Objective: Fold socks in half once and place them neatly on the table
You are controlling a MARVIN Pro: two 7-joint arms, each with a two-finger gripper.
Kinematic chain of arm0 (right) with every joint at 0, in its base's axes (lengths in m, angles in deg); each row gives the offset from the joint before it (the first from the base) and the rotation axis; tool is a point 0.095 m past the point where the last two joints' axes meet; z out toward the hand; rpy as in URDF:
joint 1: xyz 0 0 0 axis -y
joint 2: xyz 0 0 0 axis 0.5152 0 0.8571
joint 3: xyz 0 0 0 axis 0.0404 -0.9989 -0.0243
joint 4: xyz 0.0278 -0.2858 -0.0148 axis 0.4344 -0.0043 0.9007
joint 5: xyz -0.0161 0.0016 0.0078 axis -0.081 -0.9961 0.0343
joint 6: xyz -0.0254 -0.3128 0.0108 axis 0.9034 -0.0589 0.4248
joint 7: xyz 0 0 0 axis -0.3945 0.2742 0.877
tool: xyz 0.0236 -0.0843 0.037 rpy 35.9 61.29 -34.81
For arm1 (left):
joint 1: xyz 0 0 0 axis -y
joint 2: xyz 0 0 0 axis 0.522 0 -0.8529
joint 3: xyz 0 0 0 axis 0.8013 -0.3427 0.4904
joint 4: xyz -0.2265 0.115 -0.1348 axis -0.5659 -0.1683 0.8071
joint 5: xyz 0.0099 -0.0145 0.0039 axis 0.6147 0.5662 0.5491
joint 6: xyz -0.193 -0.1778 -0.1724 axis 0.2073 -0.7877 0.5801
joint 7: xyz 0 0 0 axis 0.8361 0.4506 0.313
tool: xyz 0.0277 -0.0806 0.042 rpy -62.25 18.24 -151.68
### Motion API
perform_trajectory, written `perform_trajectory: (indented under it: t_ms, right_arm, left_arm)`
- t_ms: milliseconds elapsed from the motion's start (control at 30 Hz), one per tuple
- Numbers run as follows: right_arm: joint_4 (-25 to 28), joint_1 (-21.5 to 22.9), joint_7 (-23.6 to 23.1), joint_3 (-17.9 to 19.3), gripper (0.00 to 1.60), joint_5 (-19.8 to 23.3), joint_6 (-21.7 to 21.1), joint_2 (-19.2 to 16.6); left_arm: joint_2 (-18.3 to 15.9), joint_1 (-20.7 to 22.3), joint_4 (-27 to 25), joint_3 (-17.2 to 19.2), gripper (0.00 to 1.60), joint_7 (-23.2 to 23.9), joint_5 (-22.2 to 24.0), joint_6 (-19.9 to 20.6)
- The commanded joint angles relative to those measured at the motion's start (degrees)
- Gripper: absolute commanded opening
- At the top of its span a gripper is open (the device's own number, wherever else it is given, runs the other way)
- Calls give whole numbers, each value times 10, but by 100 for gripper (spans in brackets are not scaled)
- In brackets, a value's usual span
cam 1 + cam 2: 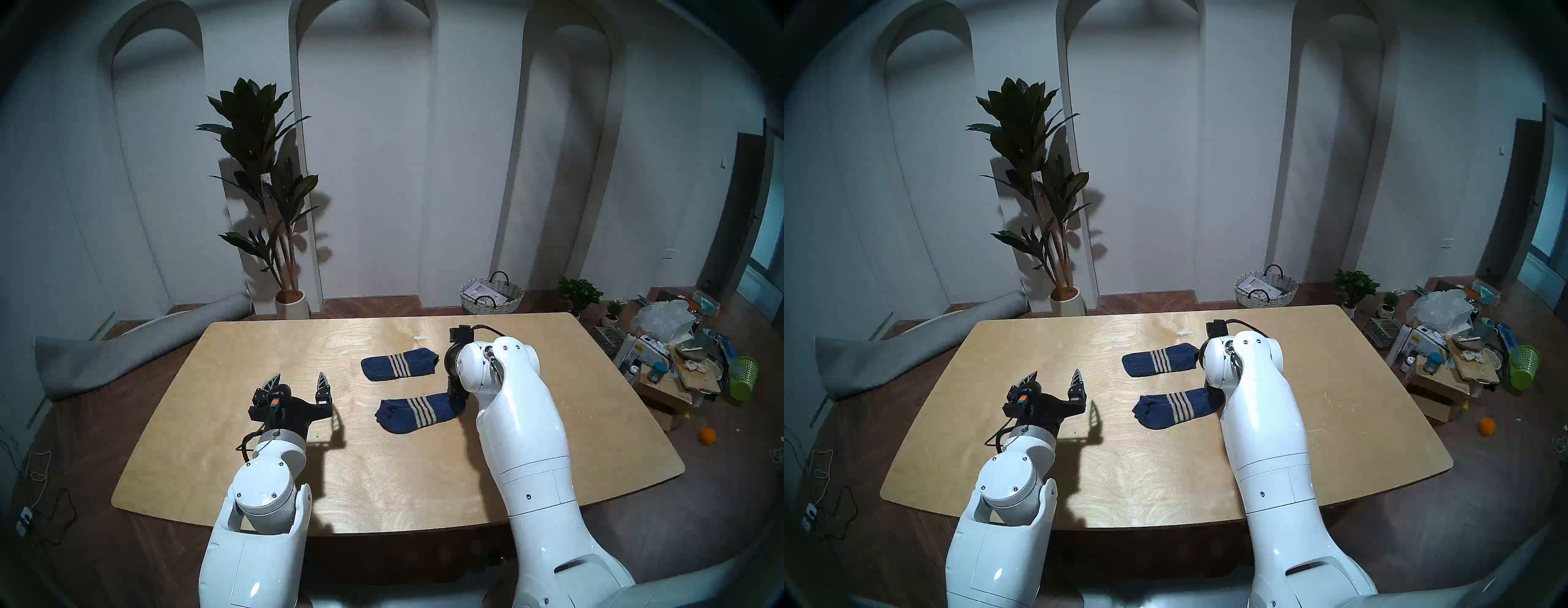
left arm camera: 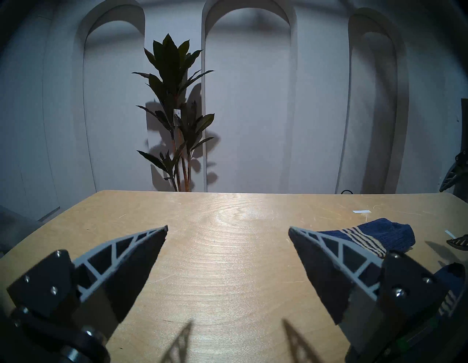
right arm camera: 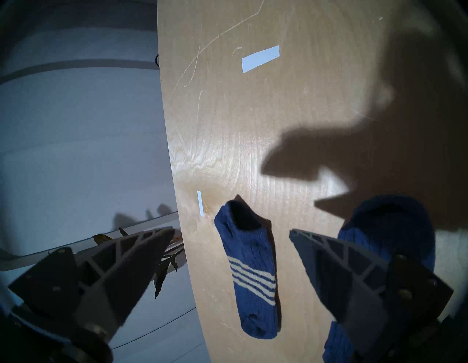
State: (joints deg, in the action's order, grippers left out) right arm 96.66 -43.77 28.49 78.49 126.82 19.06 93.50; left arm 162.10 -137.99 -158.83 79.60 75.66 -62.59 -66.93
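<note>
Bare bench (image 1: 263,475) all round the left end effector (image 1: 300,379); two socks (image 1: 399,364) lie off to its right.

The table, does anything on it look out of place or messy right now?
Nothing much. Both socks lie flat, unfolded and apart on the table. The only stray bits are two small white strips, one beyond the far sock and one to its right.
</note>
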Motion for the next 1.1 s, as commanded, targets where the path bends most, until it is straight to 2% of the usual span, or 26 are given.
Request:
perform_trajectory:
  t_ms: [0,267,700,1067]
  right_arm:
    - [-4,6,-52,-11,160,7,-22,-5]
    - [-43,15,-75,-2,160,32,-50,-13]
    - [-80,33,-98,-5,160,39,-65,-20]
    - [-137,66,-109,-9,160,44,-76,-22]
  left_arm:
    - [-1,-2,-15,-5,160,-13,8,-3]
    - [-3,-5,-16,-12,160,-23,8,-7]
    - [-7,-9,-27,-25,160,-39,9,-9]
    - [-11,-4,-26,-33,160,-56,9,-5]
